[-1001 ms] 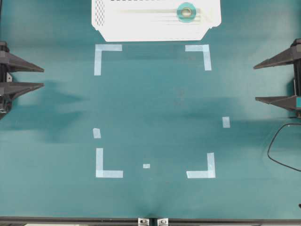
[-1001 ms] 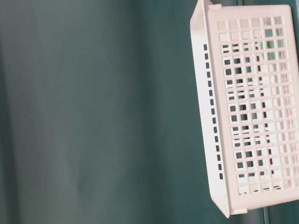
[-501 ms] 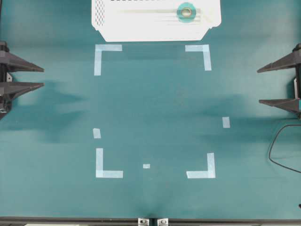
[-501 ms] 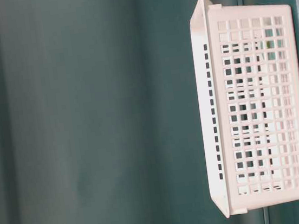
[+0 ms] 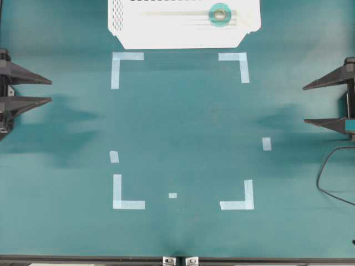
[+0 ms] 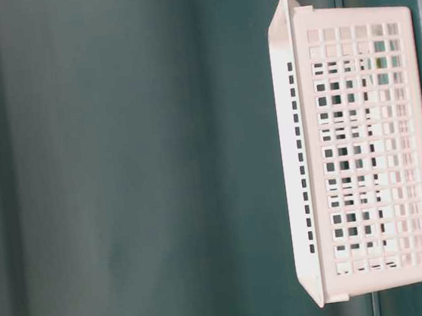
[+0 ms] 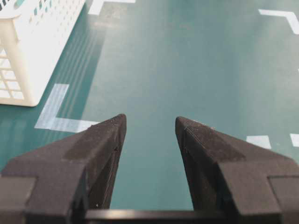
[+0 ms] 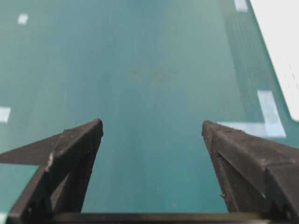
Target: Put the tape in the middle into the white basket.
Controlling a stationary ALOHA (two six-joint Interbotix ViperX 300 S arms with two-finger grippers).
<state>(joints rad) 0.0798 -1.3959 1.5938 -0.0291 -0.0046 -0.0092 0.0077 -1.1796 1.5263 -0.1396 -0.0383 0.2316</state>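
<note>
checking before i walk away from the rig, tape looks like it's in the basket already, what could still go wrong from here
Little looks fragile. The tape lies in the white basket, and both tools hang open at the table's sides.

1. A black cable loops on the mat right under the right tool; a low move there might snag it.
2. The basket sits at the far edge of the overhead view, partly cut off, so a nudge could go unseen.

Tape (image 5: 219,14) inside the white basket (image 5: 166,39), toward its right end, at the far middle edge of the table (image 5: 183,122). Just in front of the basket, four corner marks (image 5: 126,56) framing a rectangle. Left pincer (image 5: 50,91) and right pincer (image 5: 305,103) at opposite table edges, both gaping, well apart from the basket.
</note>
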